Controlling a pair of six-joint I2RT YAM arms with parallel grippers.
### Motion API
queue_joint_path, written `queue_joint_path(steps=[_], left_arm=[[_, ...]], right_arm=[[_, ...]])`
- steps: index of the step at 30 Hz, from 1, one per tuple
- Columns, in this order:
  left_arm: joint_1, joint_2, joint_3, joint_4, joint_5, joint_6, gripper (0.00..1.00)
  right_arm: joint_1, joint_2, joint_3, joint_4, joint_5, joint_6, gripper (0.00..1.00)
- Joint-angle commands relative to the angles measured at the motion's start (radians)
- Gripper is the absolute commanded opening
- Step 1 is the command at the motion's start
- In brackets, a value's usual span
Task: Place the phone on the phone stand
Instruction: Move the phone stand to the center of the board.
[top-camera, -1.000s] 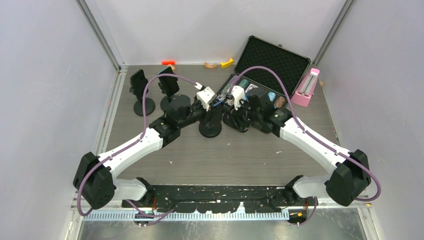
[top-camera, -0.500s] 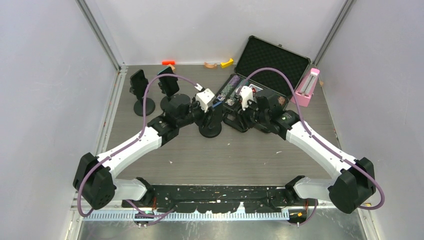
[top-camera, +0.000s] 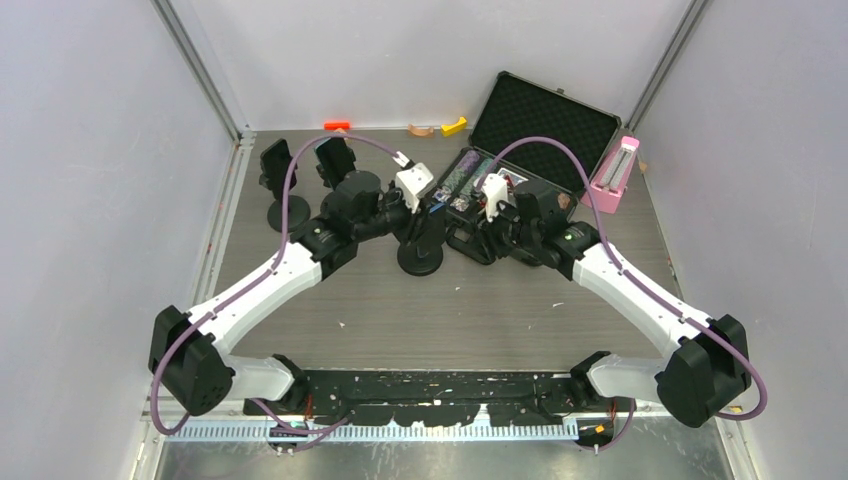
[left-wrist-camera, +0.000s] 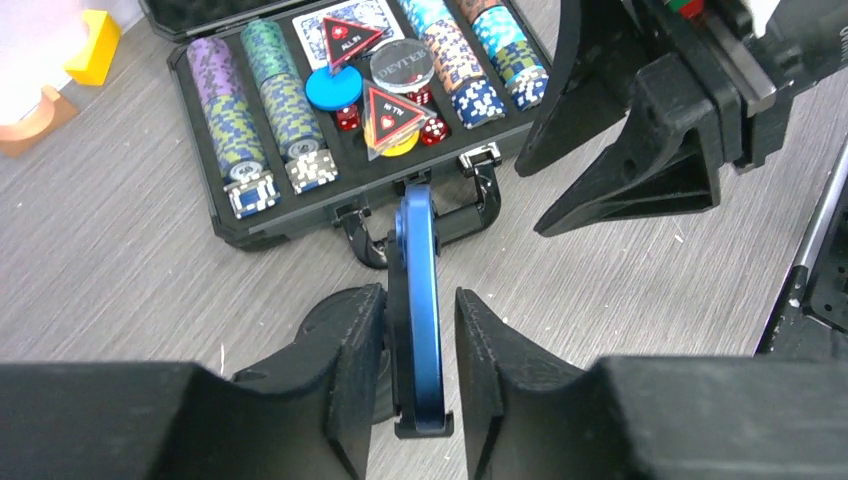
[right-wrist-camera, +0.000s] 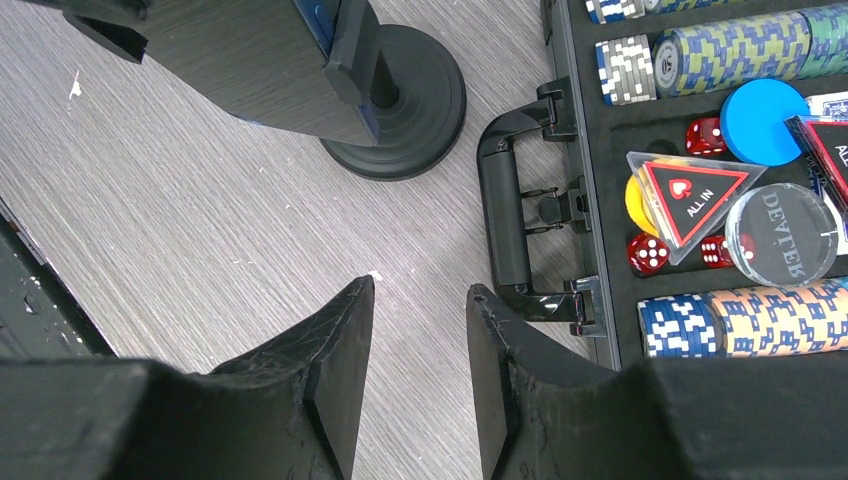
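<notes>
Your right gripper (right-wrist-camera: 415, 300) hangs over the bare wood-grain table (right-wrist-camera: 180, 230). Its two black fingers (right-wrist-camera: 335, 370) stand apart with nothing between them. Toward the upper left you see the phone stand (right-wrist-camera: 410, 110) on its round black base. The phone (right-wrist-camera: 250, 70), a dark slab with a blue edge, sits in the stand's clip. Along the right side lies the open chip case (right-wrist-camera: 570, 120), its handle (right-wrist-camera: 505, 210) near your gripper. Inside are rows of poker chips (right-wrist-camera: 740, 45), red dice (right-wrist-camera: 648, 252), a blue disc (right-wrist-camera: 765, 120), an ALL IN triangle (right-wrist-camera: 695, 195) and a dealer button (right-wrist-camera: 785, 235).
</notes>
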Motion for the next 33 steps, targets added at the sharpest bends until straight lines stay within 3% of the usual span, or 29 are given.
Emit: queue_joint_path(steps=[1,8,23,33], left_arm=[[0.002,0.041,0.068,-0.031,0.041,0.009,0.3],[0.038,0.073,0.115,-0.073,0.061,-0.012,0.01],[0.309,0.163,0.253,-0.095,0.31,0.119,0.0],[0.369,0.357,0.421,-0.078,0.45,0.173,0.0]], right_arm=[[-0.008,-0.009,-0.007,0.044,-0.02,-0.013,0.45],[-0.019,-0.011,-0.014,0.044,-0.027,-0.016,0.45],[-0.031,-0.01,-0.02,0.049,-0.039,-0.019,0.44],[-0.039,-0.003,-0.024,0.049,-0.039,-0.026,0.44]])
